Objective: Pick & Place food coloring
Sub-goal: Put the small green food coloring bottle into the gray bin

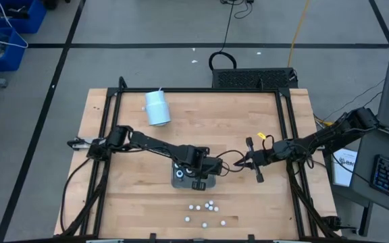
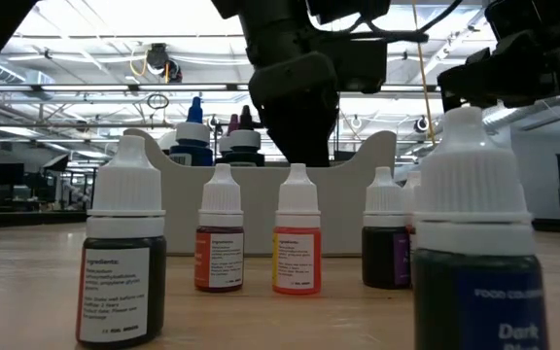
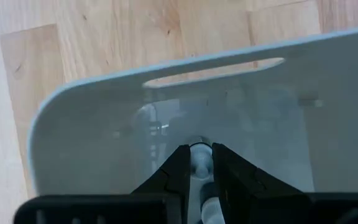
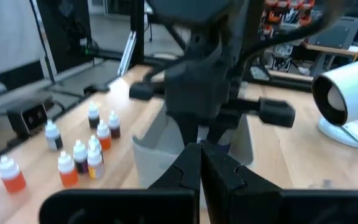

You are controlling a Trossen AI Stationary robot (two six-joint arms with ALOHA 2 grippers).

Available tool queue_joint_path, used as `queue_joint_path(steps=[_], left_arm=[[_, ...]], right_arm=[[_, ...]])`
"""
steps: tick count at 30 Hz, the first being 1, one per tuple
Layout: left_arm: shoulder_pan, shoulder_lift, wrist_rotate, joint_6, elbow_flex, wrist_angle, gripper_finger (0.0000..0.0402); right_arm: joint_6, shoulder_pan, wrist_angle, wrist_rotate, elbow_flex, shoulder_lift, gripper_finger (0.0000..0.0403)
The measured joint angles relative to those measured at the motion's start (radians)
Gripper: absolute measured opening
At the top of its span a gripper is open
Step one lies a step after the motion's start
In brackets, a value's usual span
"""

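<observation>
Left gripper (image 1: 211, 167): over the grey tray (image 1: 178, 179), fingers (image 3: 178, 168) nearly closed on a small food coloring bottle's cap (image 3: 198, 157), inside the tray wall.
Right gripper (image 1: 240, 162): fully closed, holding nothing, just beside the left gripper, at the tray's right.
Food coloring: several bottles standing in the tray; white-capped loose bottles (image 1: 207, 206) clustered near the table's front edge, well clear of the tray.
Open room: bare wood left of the tray and at the far right corner.
White cylinder (image 1: 157, 108): lying near the back edge.
Surface: light wooden table (image 1: 127, 202), black frame rails along both sides.
Room: grey floor with dark lines; blue bins at back left.
</observation>
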Motion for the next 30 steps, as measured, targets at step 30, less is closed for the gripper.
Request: queue_joint_path(steps=[30], left_arm=[[-0.008,0.002,0.0,0.043,0.037,0.047,0.0063]], right_arm=[[-0.099,0.062,0.046,-0.08,0.0,0.0,0.0152]])
